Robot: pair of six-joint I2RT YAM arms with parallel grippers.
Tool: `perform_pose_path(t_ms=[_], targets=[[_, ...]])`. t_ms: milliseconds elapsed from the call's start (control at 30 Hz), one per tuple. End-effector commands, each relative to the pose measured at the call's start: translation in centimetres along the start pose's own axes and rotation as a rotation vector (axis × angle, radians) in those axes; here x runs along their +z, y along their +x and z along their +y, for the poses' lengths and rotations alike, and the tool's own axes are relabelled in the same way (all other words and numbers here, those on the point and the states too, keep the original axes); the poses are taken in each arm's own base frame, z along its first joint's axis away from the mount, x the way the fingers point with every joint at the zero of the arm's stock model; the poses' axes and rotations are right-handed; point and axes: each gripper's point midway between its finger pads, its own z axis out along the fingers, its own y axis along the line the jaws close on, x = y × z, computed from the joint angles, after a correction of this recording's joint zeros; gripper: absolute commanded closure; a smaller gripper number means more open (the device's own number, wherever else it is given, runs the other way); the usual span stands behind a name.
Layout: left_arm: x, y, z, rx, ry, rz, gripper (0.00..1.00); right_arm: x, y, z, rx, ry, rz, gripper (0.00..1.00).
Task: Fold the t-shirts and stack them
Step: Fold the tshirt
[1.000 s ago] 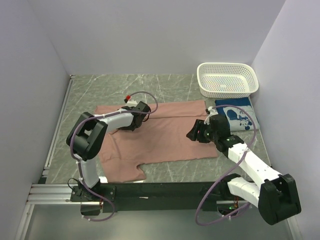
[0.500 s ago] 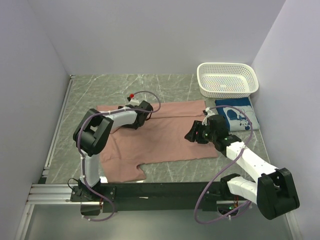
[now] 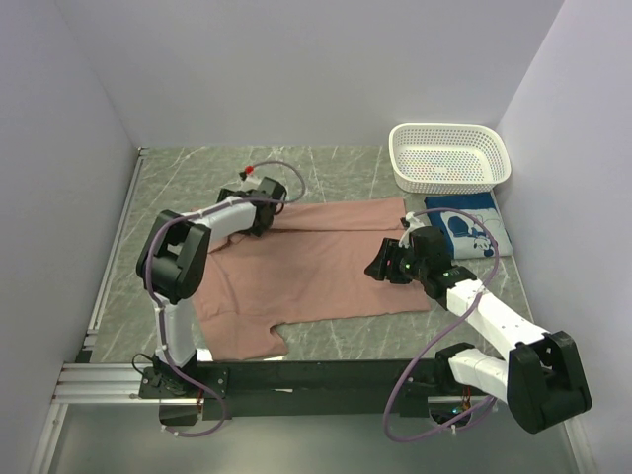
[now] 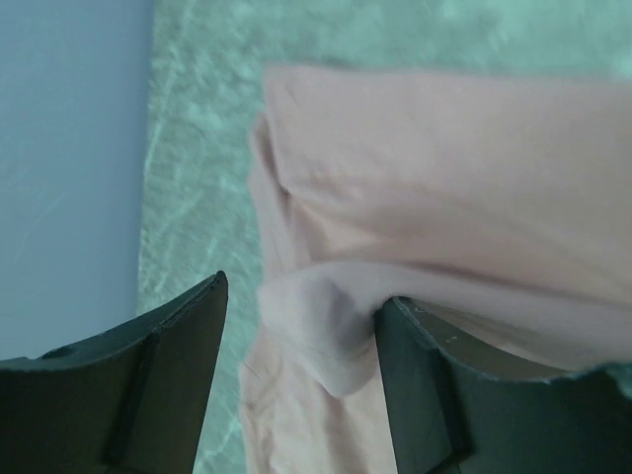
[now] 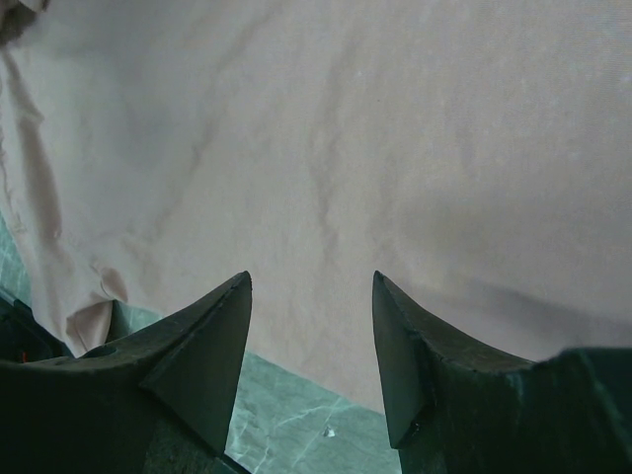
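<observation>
The dusty-pink t-shirt (image 3: pixel 316 267) lies spread flat on the green marble table, plain side up. My left gripper (image 3: pixel 263 201) is at the shirt's far left edge. In the left wrist view the left gripper (image 4: pixel 296 288) is open, and a raised bunch of pink cloth (image 4: pixel 326 326) sits between the jaws, resting against the right finger. My right gripper (image 3: pixel 381 265) hovers over the shirt's right part. In the right wrist view the right gripper (image 5: pixel 311 281) is open and empty above the pink cloth (image 5: pixel 346 128) near its edge. The blue t-shirt (image 3: pixel 464 229) lies folded at the right.
A white perforated basket (image 3: pixel 450 186) stands at the back right, just behind the blue shirt. A metal rail (image 3: pixel 114 247) runs along the table's left side. Grey walls close the table in on three sides.
My left gripper has moved back and left, from over the shirt's upper fold to its far left edge. The right gripper has barely shifted.
</observation>
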Motion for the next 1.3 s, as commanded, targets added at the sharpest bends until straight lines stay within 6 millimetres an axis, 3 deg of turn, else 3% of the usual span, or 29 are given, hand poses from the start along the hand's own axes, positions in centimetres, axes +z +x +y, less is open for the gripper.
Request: perform_pose_path(t_ms=[0, 167, 333, 667, 867, 1000, 1267], targets=[[0.2, -4.3, 2.4, -0.081, -0.019, -0.054, 0.34, 0.2, 0.0, 0.0, -0.023, -0.007, -0.007, 0.41], [0.8, -6.6, 1.9, -0.140, 0.046, -0.057, 0.28, 0.1, 0.1, 0.1, -0.019, -0.013, -0.005, 0.41], [1.0, -5.8, 0.6, -0.211, 0.146, -0.008, 0.26, 0.0, 0.2, 0.1, -0.023, -0.011, -0.001, 0.42], [-3.5, -3.3, -0.1, -0.450, 0.407, 0.055, 0.32, -0.4, 0.4, 0.3, -0.024, -0.025, -0.008, 0.43], [-2.3, -2.4, -1.1, -0.616, 0.517, 0.145, 0.49, -0.5, 0.5, 0.3, -0.019, -0.029, -0.005, 0.43], [-1.1, -3.1, -1.2, -0.671, 0.538, 0.154, 0.57, -0.6, 0.4, 0.5, -0.024, -0.032, -0.015, 0.43], [0.7, -3.9, -2.3, -0.680, 0.553, 0.183, 0.60, -0.7, 0.7, 0.2, -0.026, -0.023, -0.005, 0.43]])
